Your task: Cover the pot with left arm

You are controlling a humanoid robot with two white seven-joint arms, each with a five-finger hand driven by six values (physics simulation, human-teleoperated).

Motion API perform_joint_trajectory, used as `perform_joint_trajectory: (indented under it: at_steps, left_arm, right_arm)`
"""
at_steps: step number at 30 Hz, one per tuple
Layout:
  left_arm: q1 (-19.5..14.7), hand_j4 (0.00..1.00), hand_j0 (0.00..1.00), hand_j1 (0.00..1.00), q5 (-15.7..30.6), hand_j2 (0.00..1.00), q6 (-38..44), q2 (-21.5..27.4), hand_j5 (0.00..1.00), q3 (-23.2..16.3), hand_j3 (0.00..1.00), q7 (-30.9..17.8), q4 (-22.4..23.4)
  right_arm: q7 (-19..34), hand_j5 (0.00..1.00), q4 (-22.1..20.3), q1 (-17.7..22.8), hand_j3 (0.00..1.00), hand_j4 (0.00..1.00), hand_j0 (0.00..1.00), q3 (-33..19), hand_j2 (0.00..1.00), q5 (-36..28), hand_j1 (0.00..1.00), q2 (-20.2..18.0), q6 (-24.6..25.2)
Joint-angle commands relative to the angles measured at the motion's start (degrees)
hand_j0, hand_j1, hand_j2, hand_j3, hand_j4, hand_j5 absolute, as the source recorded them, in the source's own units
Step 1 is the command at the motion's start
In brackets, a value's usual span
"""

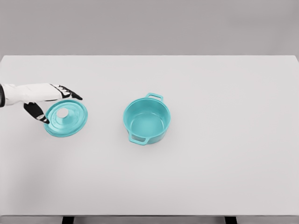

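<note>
The pot [146,120] sits open near the middle of the white table [224,177], teal, with a handle on the far rim and one on the near rim, and nothing inside it. So the covering is not done. Its lid [66,119] lies flat on the table well off to the left, knob up, apart from the pot. The left hand [49,102] is right at the lid's far-left edge, fingers spread, thumb curving down beside the rim and the others reaching over the top. I'd judge it is not gripping the lid yet. What remains is to grasp, carry across and set down.
</note>
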Motion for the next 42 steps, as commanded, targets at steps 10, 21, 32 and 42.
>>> perform_joint_trajectory:
  at_steps: [10,21,32,42]
  left_arm:
    - [-0.97,0.92,0.92,0.92,3.51,0.92,0.14,-2.96,0.92,-2.69,0.92,0.02,8.13]
    - [-1.23,0.85,0.85,0.85,4.13,0.85,0.14,-2.70,0.85,-2.61,0.85,0.02,6.73]
    - [-1.14,0.85,0.85,0.85,4.13,0.85,0.14,-2.35,0.85,-2.43,0.85,0.02,5.76]
    - [-1.23,0.86,0.86,0.86,0.53,0.86,0.14,3.19,0.86,-1.64,0.86,0.02,-2.94]
  right_arm:
    - [0.02,1.00,0.00,0.00,1.00,1.00,1.00,-0.01,1.00,0.03,1.00,0.00,-0.07]
    - [0.02,1.00,0.00,0.00,1.00,1.00,1.00,-0.01,1.00,0.03,1.00,0.00,0.02]
    - [0.02,1.00,0.00,0.00,1.00,1.00,1.00,-0.01,1.00,0.03,1.00,0.00,-0.07]
    - [0.02,1.00,0.00,0.00,1.00,1.00,1.00,-0.01,1.00,0.03,1.00,0.00,-0.06]
